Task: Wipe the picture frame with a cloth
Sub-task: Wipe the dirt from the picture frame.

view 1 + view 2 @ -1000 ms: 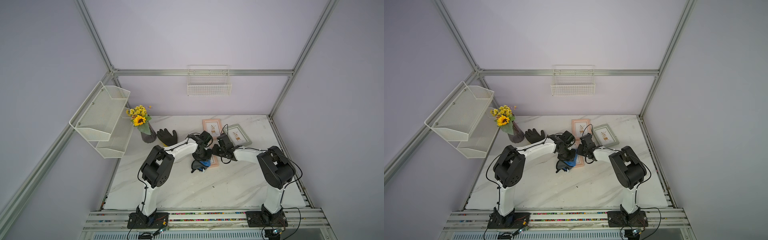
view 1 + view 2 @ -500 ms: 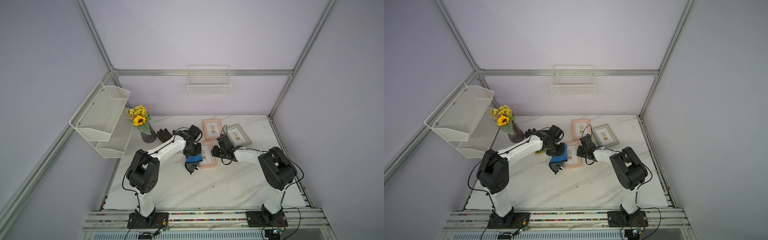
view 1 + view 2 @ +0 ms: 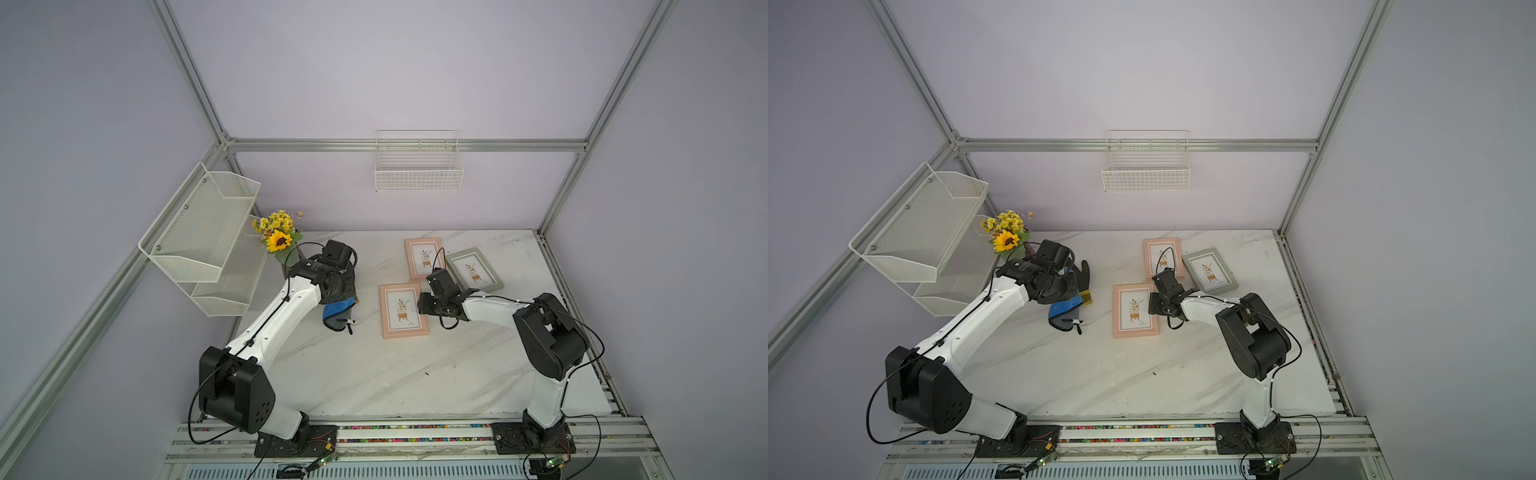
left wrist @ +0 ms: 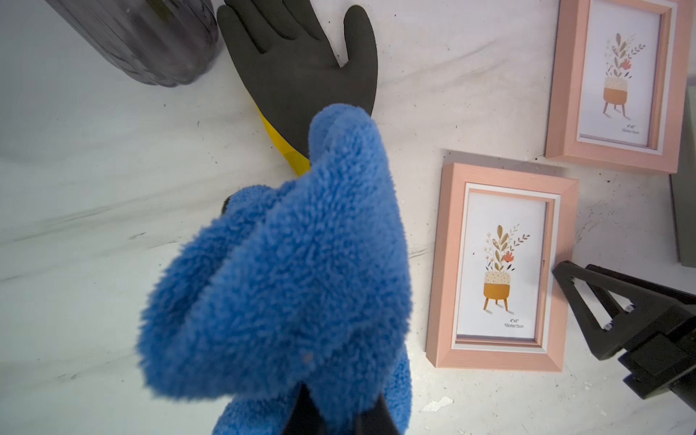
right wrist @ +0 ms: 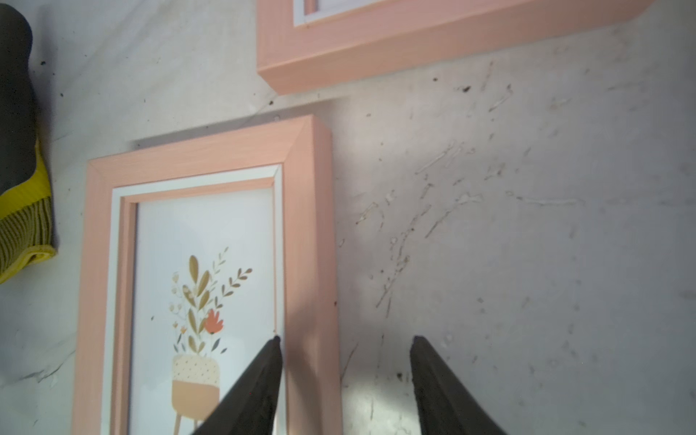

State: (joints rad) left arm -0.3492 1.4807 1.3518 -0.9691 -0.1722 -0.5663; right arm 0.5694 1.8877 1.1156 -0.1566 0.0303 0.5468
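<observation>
While left gripper [image 4: 339,416] is clenching blue cloth [image 3: 336,312] left of centre, right gripper [image 5: 344,348], released, is straddling edge of pink picture frame [image 3: 402,309].

The cloth [image 4: 286,271] was bright blue. The glove [image 4: 301,64] was black with a yellow ribbed cuff. The picture frame [image 4: 501,263] was pink with a white inner border. The second frame [image 4: 617,83] was pink too, and the third frame [image 3: 473,270] was grey-green. The worktop [image 3: 374,374] was white marble veined grey.

Lilac walls [image 3: 415,62], aluminium framing [image 3: 407,144], white marble tabletop [image 3: 374,374], wire basket [image 3: 418,174], mesh shelves [image 3: 199,224]
</observation>
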